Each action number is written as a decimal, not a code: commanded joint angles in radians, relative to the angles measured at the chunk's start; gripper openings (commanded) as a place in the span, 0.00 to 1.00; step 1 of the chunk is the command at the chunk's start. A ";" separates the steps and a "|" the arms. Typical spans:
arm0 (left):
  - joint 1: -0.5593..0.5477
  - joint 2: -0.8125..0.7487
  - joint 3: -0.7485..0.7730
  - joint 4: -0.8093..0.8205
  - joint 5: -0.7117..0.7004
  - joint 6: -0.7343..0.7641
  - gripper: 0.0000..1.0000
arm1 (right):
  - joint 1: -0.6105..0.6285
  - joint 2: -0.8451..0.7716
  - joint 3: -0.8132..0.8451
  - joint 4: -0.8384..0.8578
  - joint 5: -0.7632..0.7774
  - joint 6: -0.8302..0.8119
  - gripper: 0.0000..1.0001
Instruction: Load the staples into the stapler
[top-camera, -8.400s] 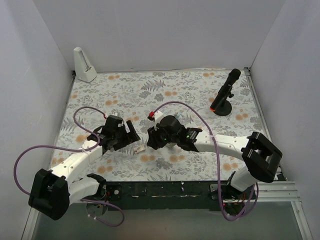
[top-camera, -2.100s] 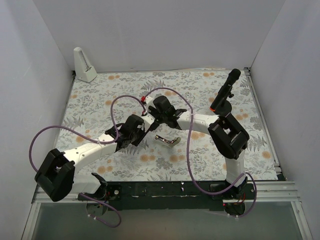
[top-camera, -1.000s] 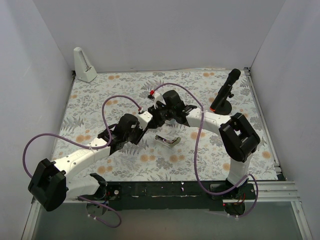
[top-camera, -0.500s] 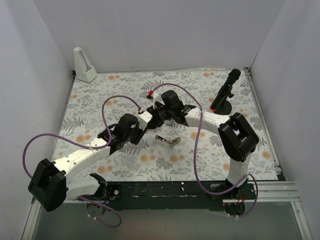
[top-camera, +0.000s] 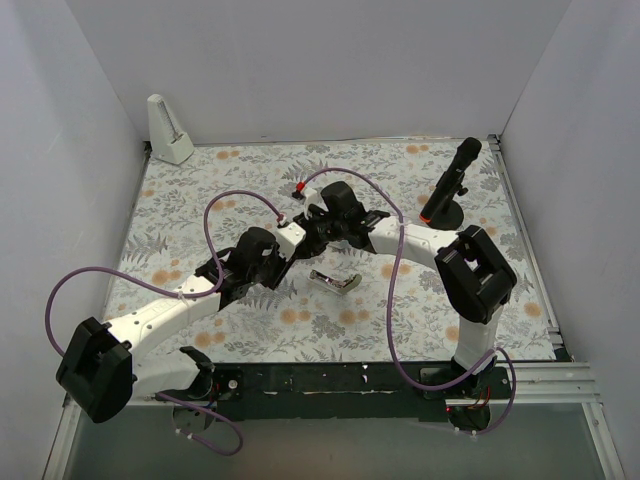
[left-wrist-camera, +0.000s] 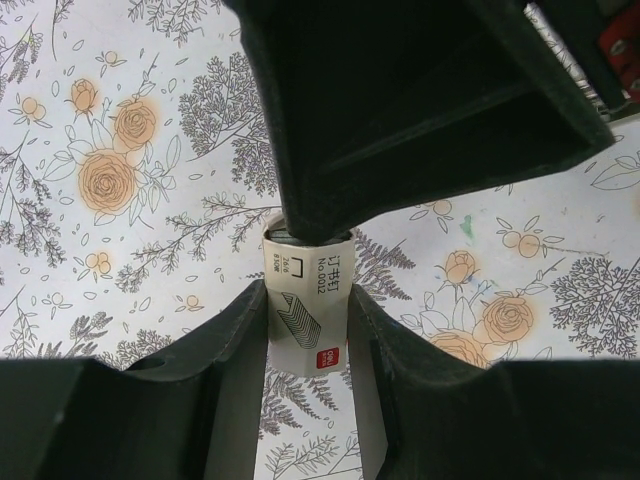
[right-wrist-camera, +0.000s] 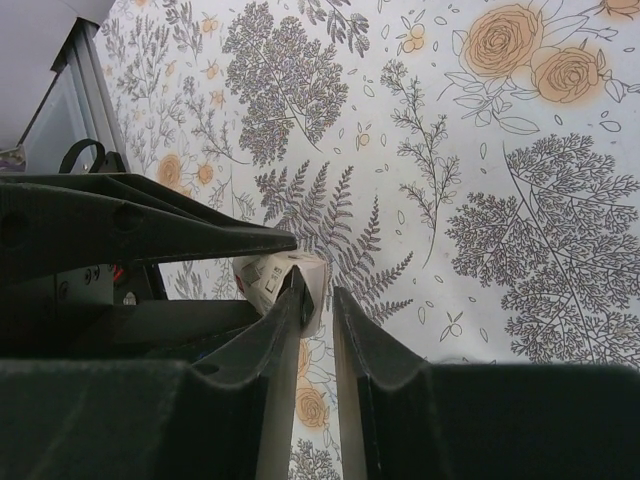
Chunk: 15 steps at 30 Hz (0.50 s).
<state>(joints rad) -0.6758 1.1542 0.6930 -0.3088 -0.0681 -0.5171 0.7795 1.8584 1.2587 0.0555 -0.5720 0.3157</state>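
Left wrist: left gripper (left-wrist-camera: 308, 322) clamps the staples (left-wrist-camera: 305, 300), right gripper (left-wrist-camera: 315, 220) hiding their top, its grip unclear.

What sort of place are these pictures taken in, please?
Most likely a lab robot test cell: plain white walls box in a table with a floral cover, and the left arm and right arm are mounted at its near edge.

My right gripper (right-wrist-camera: 318, 300) has swung away, uncovering the stapler (top-camera: 335, 282), now lying to the right of my fingertips; my left gripper (left-wrist-camera: 305, 300) has reached farther out; my right fingers have narrowed against the staple box (left-wrist-camera: 305, 310).
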 joint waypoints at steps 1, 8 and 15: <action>0.002 -0.025 0.000 0.019 0.019 0.000 0.22 | 0.006 0.019 0.036 0.015 0.012 0.000 0.25; 0.002 -0.019 0.000 0.019 0.007 0.005 0.22 | 0.012 0.030 0.050 -0.028 0.041 -0.039 0.10; 0.002 0.006 0.010 0.000 -0.004 0.002 0.26 | 0.014 0.038 0.057 -0.040 0.083 -0.069 0.01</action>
<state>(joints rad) -0.6758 1.1603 0.6930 -0.3145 -0.0700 -0.5167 0.7914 1.8721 1.2797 0.0338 -0.5407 0.2844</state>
